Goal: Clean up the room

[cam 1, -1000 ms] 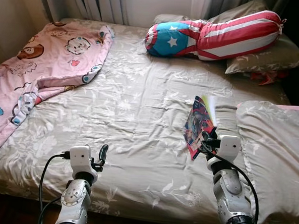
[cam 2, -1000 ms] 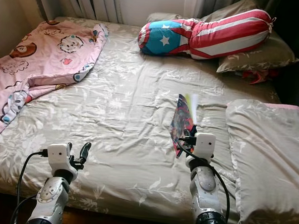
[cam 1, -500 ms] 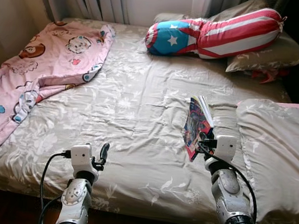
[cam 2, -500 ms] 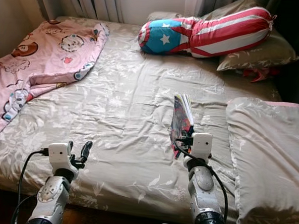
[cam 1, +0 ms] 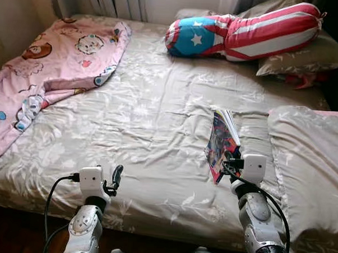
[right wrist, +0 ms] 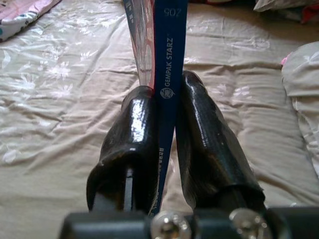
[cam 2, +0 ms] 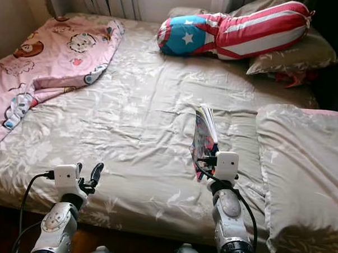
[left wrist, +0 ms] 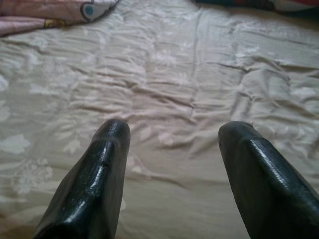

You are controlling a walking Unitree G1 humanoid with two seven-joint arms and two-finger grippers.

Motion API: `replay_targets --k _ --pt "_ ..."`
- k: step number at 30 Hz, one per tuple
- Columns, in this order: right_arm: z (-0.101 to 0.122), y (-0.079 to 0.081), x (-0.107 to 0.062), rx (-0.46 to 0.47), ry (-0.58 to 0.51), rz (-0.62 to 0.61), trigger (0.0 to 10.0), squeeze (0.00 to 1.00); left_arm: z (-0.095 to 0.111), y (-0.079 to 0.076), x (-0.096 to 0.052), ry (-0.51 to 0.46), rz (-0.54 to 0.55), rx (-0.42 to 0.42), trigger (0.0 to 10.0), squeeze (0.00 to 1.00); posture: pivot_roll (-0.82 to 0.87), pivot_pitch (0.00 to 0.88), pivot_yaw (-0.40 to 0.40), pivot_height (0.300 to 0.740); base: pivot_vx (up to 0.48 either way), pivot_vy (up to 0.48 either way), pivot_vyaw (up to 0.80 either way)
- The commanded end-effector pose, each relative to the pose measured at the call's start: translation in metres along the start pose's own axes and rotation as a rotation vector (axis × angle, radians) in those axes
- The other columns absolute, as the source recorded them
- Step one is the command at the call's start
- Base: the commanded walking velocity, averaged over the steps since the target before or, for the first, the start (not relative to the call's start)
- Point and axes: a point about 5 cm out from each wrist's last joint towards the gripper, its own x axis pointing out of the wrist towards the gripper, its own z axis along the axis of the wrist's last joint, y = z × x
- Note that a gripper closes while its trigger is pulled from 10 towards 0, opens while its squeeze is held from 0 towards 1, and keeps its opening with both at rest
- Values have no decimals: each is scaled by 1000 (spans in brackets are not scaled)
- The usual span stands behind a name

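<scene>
Two grippers up | right gripper (right wrist: 167, 144) pinches comic magazine (cam 1: 221, 141) by its spine, upright over bed (cam 1: 158, 120) at 3 o'clock | left gripper (left wrist: 174, 149) spread wide, empty, at 7 o'clock | advice: keep squeeze firm, carry level, pages may flop.

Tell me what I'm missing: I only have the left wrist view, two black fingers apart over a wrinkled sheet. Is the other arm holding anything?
Observer: Yes. The right gripper is shut on the spine of a comic magazine, held upright above the bed.
Operator: What lies beyond my view on the left?
Observer: A pink cartoon blanket is bunched over the bed's far left corner.
Operator: Anything at the head of the bed?
Observer: A red, white and blue bolster lies across a grey pillow.
</scene>
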Motion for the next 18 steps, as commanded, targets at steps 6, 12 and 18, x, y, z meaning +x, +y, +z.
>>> replay_targets --k 6,12,18 --pt "10 -1 2 -9 -51 1 10000 0 -3 0 -2 19 6 -3 10000 0 -40 163 -25 656 0 0 0" --pt "10 -1 3 -11 -53 2 10000 0 -4 0 -3 21 7 -4 10000 0 -38 165 -26 656 0 0 0" --pt "9 0 3 -25 -41 3 10000 0 -4 1 -3 22 10 -2 10000 0 -38 172 -27 656 0 0 0"
